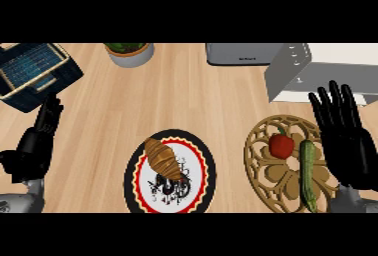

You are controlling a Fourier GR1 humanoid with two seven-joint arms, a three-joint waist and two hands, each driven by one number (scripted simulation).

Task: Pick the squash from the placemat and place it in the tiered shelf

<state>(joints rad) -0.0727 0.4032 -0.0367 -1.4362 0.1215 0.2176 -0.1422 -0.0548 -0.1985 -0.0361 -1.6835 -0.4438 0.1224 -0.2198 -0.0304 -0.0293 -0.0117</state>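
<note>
Right robot hand [347, 147], open, overlaps the placemat's [252, 146] right edge beside the squash [307, 172]. Left robot hand [33, 146], open, sits at the counter's [184, 90] left edge.

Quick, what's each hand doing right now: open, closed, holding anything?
Left hand: open, holding nothing.
Right hand: open, fingers straight, holding nothing.

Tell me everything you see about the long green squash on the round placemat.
The long green squash is slim, dark green with pale speckles, and whole. It lies flat on the round tan openwork placemat, running from near to far, just right of a red pepper. The black right hand is open to its right, not holding it.
</note>
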